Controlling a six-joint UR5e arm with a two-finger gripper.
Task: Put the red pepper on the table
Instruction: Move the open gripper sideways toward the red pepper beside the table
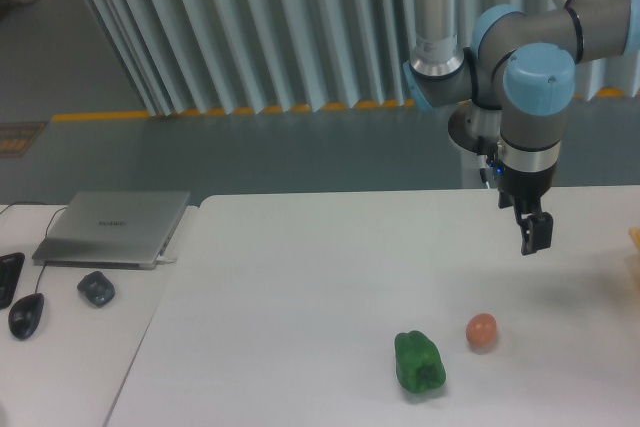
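White surface (300, 277) spans the lower frame, no red pepper is visible anywhere, and the tool (535, 235) at centre right is spread, so we advise locating the pepper first.

Grey arm (600, 7), pale-blue joint caps, black jaws

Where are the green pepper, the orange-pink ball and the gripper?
green pepper (419, 363): fixed camera, middle of its body.
orange-pink ball (482, 331): fixed camera, centre of the ball.
gripper (535, 234): fixed camera, at the fingertips above the table.
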